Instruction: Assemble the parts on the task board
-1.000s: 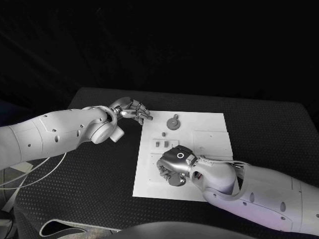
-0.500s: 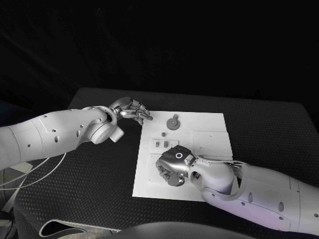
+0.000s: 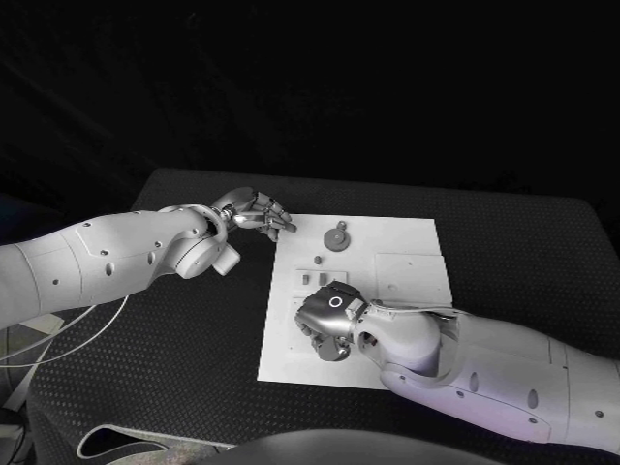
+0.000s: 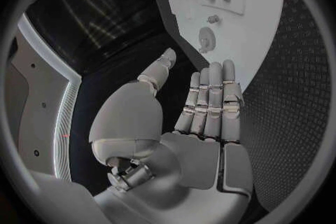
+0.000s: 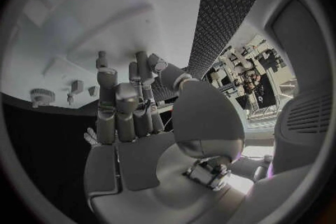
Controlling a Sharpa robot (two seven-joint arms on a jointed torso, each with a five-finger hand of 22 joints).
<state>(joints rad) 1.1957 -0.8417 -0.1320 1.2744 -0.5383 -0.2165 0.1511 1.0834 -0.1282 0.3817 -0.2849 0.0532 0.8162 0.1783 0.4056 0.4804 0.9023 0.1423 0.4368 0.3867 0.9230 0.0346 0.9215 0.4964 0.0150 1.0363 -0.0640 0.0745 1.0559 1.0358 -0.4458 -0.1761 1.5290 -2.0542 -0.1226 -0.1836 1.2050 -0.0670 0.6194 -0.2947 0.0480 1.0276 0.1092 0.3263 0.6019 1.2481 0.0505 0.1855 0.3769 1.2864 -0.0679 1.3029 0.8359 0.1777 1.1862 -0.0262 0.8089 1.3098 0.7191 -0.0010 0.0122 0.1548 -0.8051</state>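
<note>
Head view showed the flat white rectangular task board (image 3: 394, 252) lying at the centre of the black textured table (image 3: 534, 252). A small round grey gear-like part (image 3: 338, 239) sat near the board's 12 o'clock edge, and two small dark upright pieces (image 3: 315, 281) stood close together toward its middle. The silver left hand (image 3: 259, 214) hovered over the table just off the board's 10 o'clock corner, fingers straight and close together, grasping nothing (the left wrist view confirmed it). The silver right hand (image 3: 328, 322) rested low over the board's 7 o'clock area, fingers curled downward; whether it held anything could not be told.
</note>
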